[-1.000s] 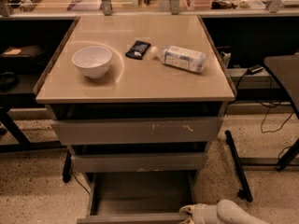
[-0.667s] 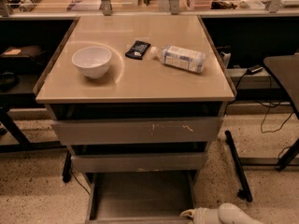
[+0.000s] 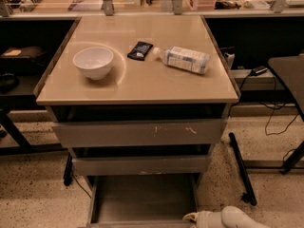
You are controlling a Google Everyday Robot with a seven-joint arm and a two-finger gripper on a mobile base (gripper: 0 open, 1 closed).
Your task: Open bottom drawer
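The bottom drawer (image 3: 142, 198) is pulled out at the foot of the grey cabinet; its flat grey tray floor shows, and its front runs along the lower frame edge. Above it are the mid-width front (image 3: 140, 165) and the widest front (image 3: 137, 133) with pale scratch marks. My gripper (image 3: 192, 217) is at the drawer's front right corner, at the bottom edge of the camera view, on the end of my white arm (image 3: 232, 218).
On the beige cabinet top stand a white bowl (image 3: 93, 62), a small dark packet (image 3: 140, 50) and a plastic bottle (image 3: 183, 59) lying on its side. Black table legs (image 3: 242, 175) and cables are on the speckled floor at right; dark desks flank both sides.
The bottom drawer has slid further out toward the camera. My gripper and arm have moved back with it, now lower in view.
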